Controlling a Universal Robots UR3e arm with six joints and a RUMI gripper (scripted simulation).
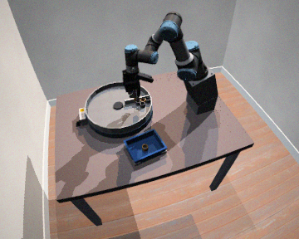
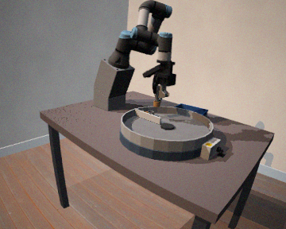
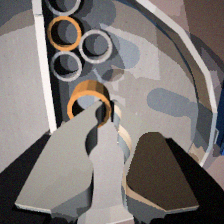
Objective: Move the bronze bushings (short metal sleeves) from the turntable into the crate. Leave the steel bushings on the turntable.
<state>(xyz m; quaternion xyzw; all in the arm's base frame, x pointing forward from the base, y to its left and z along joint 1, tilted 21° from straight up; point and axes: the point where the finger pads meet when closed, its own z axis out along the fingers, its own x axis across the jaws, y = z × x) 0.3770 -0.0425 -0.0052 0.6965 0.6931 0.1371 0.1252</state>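
Observation:
My gripper [image 3: 107,101] is shut on the wall of a bronze bushing [image 3: 90,102] and holds it just above the turntable [image 1: 118,108] near its right rim. The held bushing shows as an orange stub under the fingers in the exterior view [image 2: 156,102]. In the wrist view, beside a white rail [image 3: 42,65], another bronze bushing [image 3: 64,31] and two steel bushings [image 3: 96,46] [image 3: 66,65] lie on the turntable; a further steel ring is cut off at the top edge. The blue crate [image 1: 145,143] in front of the turntable holds one bronze bushing [image 1: 144,145].
A dark flat disc [image 1: 117,104] lies near the turntable's middle. A small white box with a yellow top [image 1: 81,113] sits against the turntable's left rim. The arm's dark base block [image 1: 203,92] stands at the table's right rear.

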